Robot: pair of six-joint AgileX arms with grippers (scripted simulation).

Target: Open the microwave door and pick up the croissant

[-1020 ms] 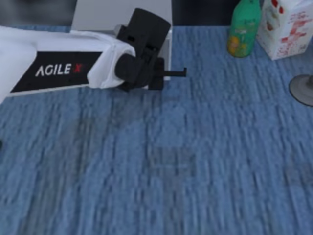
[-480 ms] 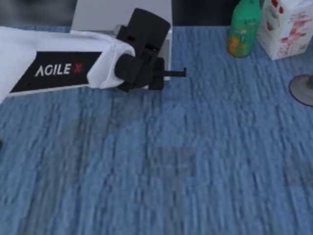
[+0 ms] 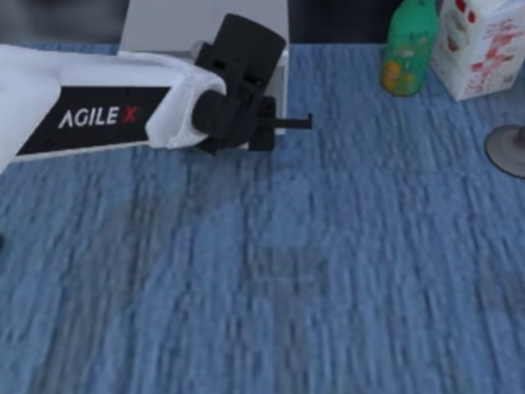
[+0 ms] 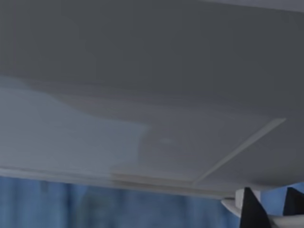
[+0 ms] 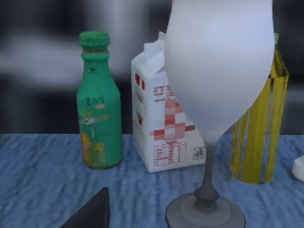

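The grey microwave (image 3: 205,25) stands at the back left of the blue cloth. Its door (image 4: 142,95) is shut and its translucent window fills the left wrist view. My left gripper (image 3: 283,127) is at the microwave's front right corner. Its two dark fingertips (image 4: 249,211) stand apart with cloth showing between them, just in front of a white handle-like piece (image 4: 232,204) at the door's edge. The croissant is hidden. My right arm is outside the top view, and only one dark finger (image 5: 95,213) shows in the right wrist view.
A green bottle (image 3: 408,49) and a red-and-white milk carton (image 3: 480,45) stand at the back right. A white wine glass (image 5: 213,71) stands close to the right gripper, its base (image 3: 509,152) at the right edge. A yellow container (image 5: 259,133) stands behind it.
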